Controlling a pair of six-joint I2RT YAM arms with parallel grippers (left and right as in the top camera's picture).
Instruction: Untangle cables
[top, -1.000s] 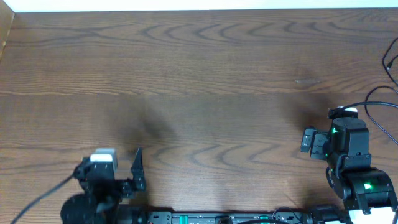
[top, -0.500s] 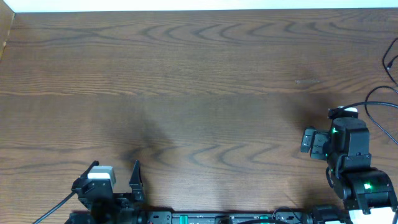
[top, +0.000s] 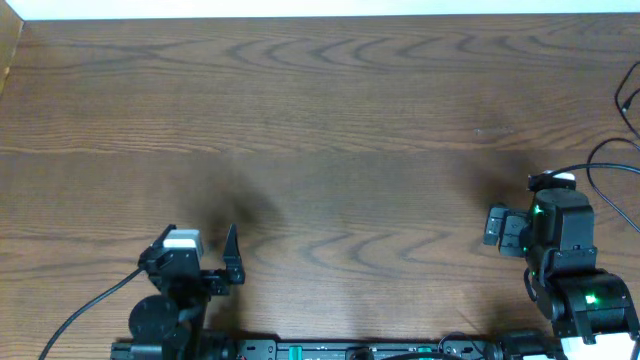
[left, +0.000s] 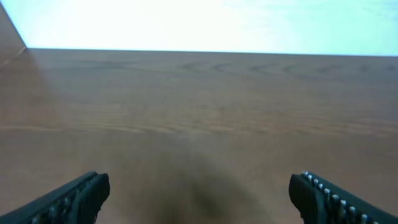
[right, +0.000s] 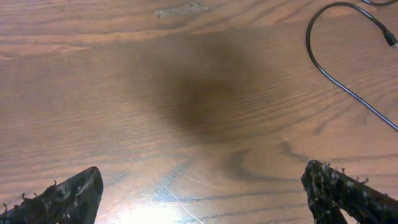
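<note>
**Overhead.**
- Brown wood-grain table (top: 330, 100): most of the surface carries nothing.
- Thin black cable (top: 590, 165): lies at the far right edge of the frame, curving out of view. No white cord or coil shows here, so I cannot tell where the tangle itself sits.
- My left gripper (top: 193, 258): low in the lower left, well apart from the cable, fingers spread and nothing between them.
- My right gripper (top: 500, 226): lower right, near the cable but not touching it. From this angle I cannot read its opening.

**Left wrist.**
- Left gripper (left: 200, 183): two dark ribbed fingertips in the bottom corners of the frame, set wide, with bare table (left: 205, 93) ahead. No cable appears. This arm is moving.

**Right wrist.**
- Right gripper (right: 202, 180): fingertips at the bottom corners, wide apart and empty, above its own dark shadow on the table (right: 93, 93).
- Thin black cable (right: 307, 38): a loop in the upper right of the frame, with a small plug end near the right edge. It is off the line between my fingers.
- I judge the wide stance is readiness. Reaching the cable would call for a shift toward the upper right of this frame.
</note>
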